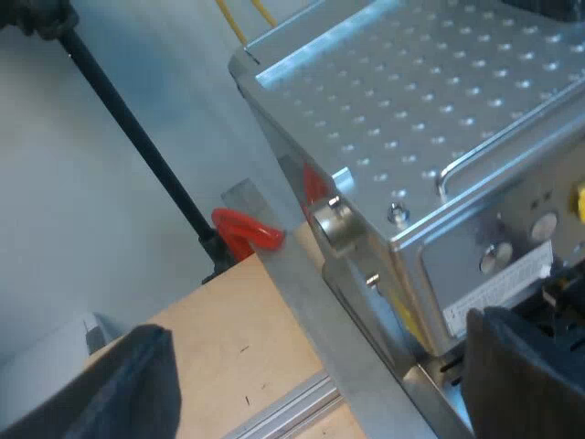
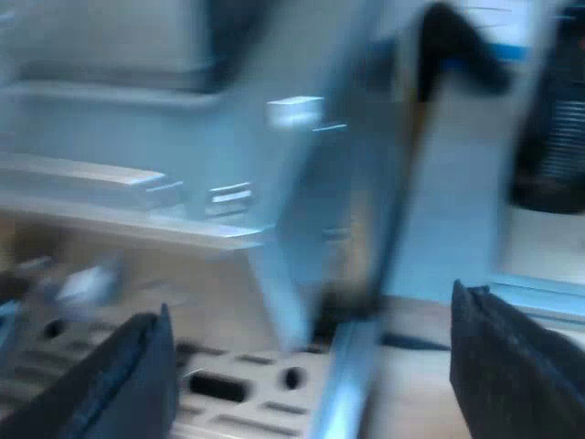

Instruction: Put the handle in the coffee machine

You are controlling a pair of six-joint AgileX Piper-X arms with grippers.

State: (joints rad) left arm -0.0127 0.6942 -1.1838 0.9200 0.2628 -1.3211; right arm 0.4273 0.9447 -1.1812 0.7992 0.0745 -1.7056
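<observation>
Beside the espresso machine [image 1: 439,110] the left gripper [image 1: 320,366], like the right gripper [image 2: 315,357], gapes wide and empty, so fetching is the step in hand, and the next move calls for finding and grasping the holder (the red loop [image 1: 245,229] by the machine's side may be its end, I cannot tell).

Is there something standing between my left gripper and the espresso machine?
Nothing visible does. The left gripper is open and empty, and the espresso machine stands just beyond its fingers, one finger close to its lower corner. Under the gap lie only the wooden table and a flat metal strip beside the machine.
</observation>
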